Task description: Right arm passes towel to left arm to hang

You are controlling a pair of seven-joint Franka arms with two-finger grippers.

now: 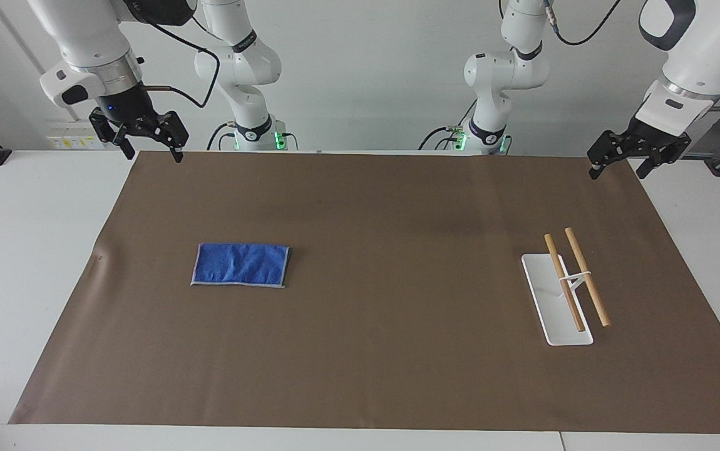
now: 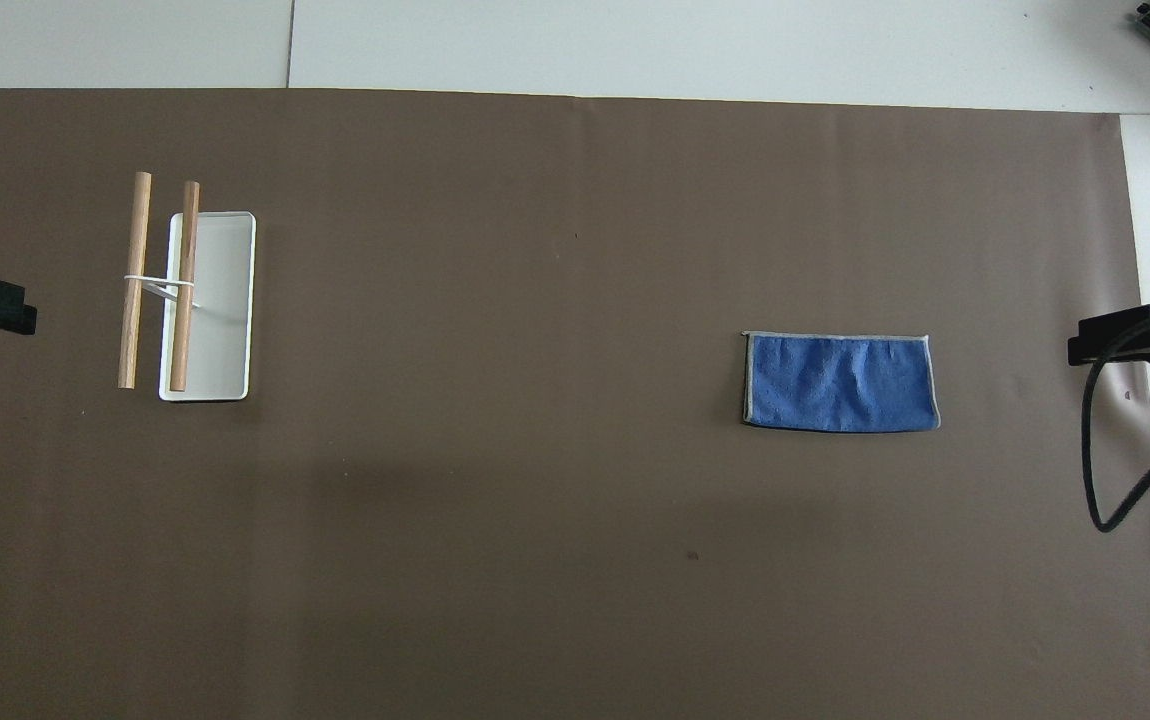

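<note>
The towel [image 1: 240, 265] lies flat on the brown mat [image 1: 372, 351] (toward the right arm's end of the desk [image 1: 22, 250]). A rack [image 1: 570, 288] stands toward the left arm's end. The right end effector [image 1: 150, 147] and left end effector [image 1: 620, 164] hang raised over the mat's short ends, both spread wide, holding nothing.
</note>
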